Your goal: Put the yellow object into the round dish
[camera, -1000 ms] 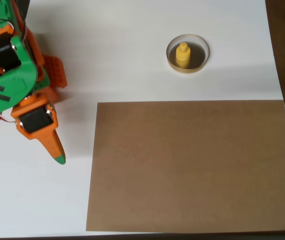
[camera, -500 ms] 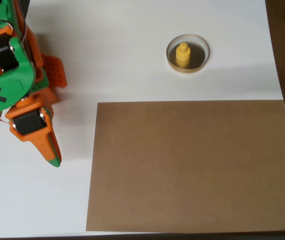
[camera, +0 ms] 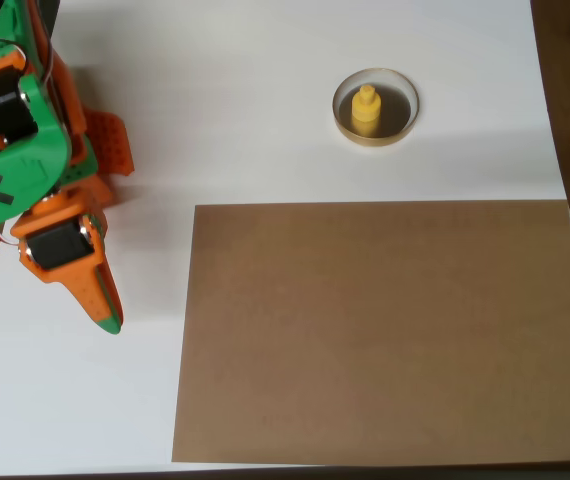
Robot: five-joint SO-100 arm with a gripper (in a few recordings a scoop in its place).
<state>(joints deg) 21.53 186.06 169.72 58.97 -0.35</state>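
Overhead view. The gripper (camera: 105,318) sits at the far left of the white table (camera: 265,90), its green-tipped orange fingers drawn together into a single point with no gap visible between them; nothing is held.

Edges and room: to the gripper's left only a narrow strip of white surface separates it from the table's left edge. Below the tip the table is bare down to the bottom edge of the picture. To the gripper's right, just beyond a band of white, begins the left edge of a large brown sheet (camera: 380,330) lying flat and covering most of the lower right of the table. The white band up and to the right of the gripper, between it and the dish, is unobstructed.

The yellow object (camera: 365,110) is well apart from the gripper, up and far to its right, past the brown sheet's top edge. It stands inside the round dish (camera: 406,118), only slightly left of the dish's centre. Its long axis runs vertical, seen nearly end-on from the camera; the narrower knob is on top and appears toward the upper side of the body in the picture.

Arm pose: the green and orange arm (camera: 15,130) enters from the top left corner and reaches downward in the picture, with the fingers pointing down and slightly right.
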